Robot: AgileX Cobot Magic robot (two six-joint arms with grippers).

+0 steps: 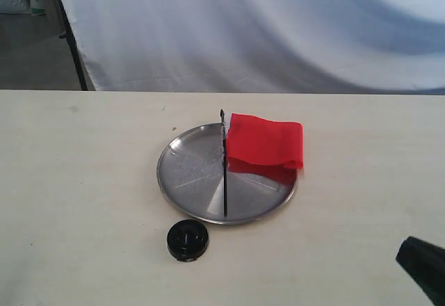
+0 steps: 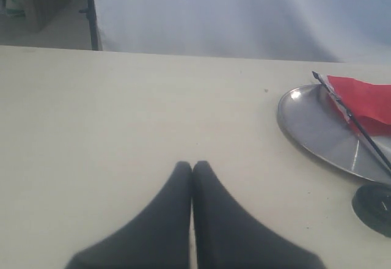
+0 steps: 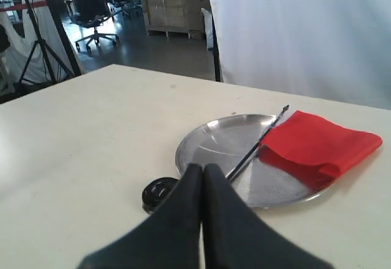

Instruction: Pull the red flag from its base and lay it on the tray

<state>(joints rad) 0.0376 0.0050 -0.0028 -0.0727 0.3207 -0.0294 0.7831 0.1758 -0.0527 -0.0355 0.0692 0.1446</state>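
The red flag point(image 1: 265, 146) lies across the silver tray point(image 1: 188, 181), its black pole point(image 1: 225, 174) flat on the metal and the cloth draped over the right rim. The black base point(image 1: 187, 240) stands empty on the table just in front of the tray. My right gripper point(image 1: 423, 264) shows only as a dark tip at the lower right corner. In the right wrist view it point(image 3: 203, 170) is shut and empty, short of the base point(image 3: 157, 193), the tray point(image 3: 214, 137) and the flag point(image 3: 314, 143). My left gripper point(image 2: 192, 167) is shut and empty, left of the tray point(image 2: 311, 128).
A white cloth backdrop point(image 1: 264, 28) hangs behind the cream table point(image 1: 83, 202). A dark stand leg point(image 1: 73, 49) shows at the back left.
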